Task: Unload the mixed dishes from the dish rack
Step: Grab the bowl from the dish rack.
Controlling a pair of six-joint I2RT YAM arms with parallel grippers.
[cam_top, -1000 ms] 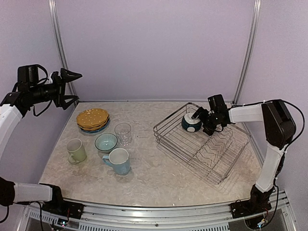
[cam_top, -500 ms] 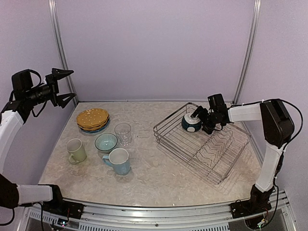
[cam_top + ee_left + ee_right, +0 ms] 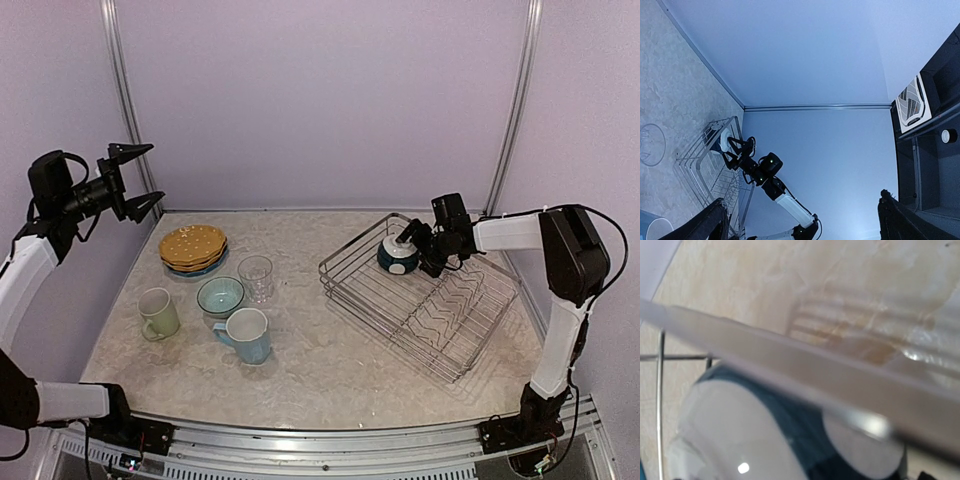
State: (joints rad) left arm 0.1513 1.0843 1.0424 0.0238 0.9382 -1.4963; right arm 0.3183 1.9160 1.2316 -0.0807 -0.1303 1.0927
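Note:
The dark-blue white-lined bowl point(image 3: 397, 258) lies in the far corner of the silver wire dish rack point(image 3: 450, 320). My right gripper point(image 3: 414, 247) is at the bowl with its fingers spread on either side of it. The right wrist view shows the bowl point(image 3: 740, 430) very close and blurred behind a rack wire point(image 3: 790, 355). My left gripper point(image 3: 143, 178) is open, empty and raised high at the far left. On the table stand the yellow plates point(image 3: 192, 245) on the blue speckled plate point(image 3: 208, 267), the pale green mug point(image 3: 158, 312), teal bowl point(image 3: 220, 295), clear glass point(image 3: 255, 277) and light blue mug point(image 3: 248, 334).
The left wrist view looks across at the rack point(image 3: 700, 165), the bowl point(image 3: 724, 141), the right arm point(image 3: 785, 202) and the back wall. Metal frame posts point(image 3: 125, 100) stand at the back corners. The dishes fill the table's left half.
My left arm has barely moved, only turning its gripper, staying raised and open. My right gripper has stayed in place at the bowl, which has not moved.

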